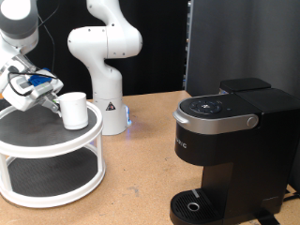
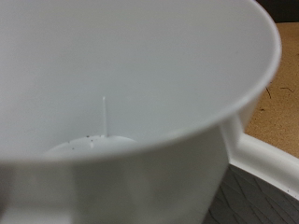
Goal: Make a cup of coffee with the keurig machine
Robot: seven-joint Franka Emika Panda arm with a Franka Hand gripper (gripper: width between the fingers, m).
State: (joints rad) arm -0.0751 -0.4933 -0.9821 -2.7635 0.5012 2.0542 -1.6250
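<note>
The small white cup [image 1: 74, 109] stands on the top shelf of a round two-tier white stand [image 1: 52, 150] at the exterior view's left. My gripper [image 1: 47, 97] is right at the cup's left side, fingers around its rim or wall. In the wrist view the cup [image 2: 140, 84] fills the picture, its inside pale and empty. My fingers do not show there. The black keurig machine [image 1: 230, 150] with silver-rimmed lid shut stands at the exterior view's right, its round drip base [image 1: 194, 206] bare.
A second white robot arm's base [image 1: 105, 66] stands behind the stand at centre. A dark panel rises behind the machine. The wooden table [image 1: 131, 187] lies between stand and machine.
</note>
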